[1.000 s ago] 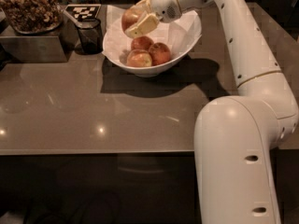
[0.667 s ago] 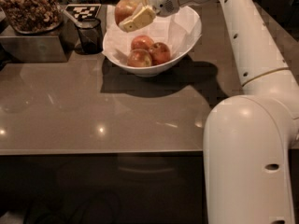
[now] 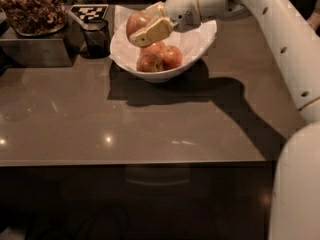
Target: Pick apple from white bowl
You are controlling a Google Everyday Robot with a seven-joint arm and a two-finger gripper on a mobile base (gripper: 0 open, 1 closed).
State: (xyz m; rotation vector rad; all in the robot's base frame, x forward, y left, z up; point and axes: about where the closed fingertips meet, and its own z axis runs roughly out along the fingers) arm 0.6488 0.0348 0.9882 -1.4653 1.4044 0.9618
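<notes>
The apple (image 3: 136,22), red-orange with a paler sheen, is held in my gripper (image 3: 142,25) above the left part of the white bowl (image 3: 200,46). The gripper's cream fingers (image 3: 151,32) are shut around it, one in front and one behind. The apple hangs clear of the bowl's contents. Three other apples stay in the bowl: a paler streaked one (image 3: 149,62), a redder one (image 3: 171,56) and one partly hidden behind them. My white arm (image 3: 260,14) reaches in from the right.
A small dark glass cup (image 3: 96,36) stands just left of the bowl. A metal tray with a bowl of nuts (image 3: 32,11) is at the far left. A black-and-white marker tag (image 3: 89,11) lies behind the cup. The brown countertop (image 3: 125,124) extends toward the front.
My gripper has moved the apple mostly level, still above the bowl. The view has not shifted, and the bowl sits in the same place.
</notes>
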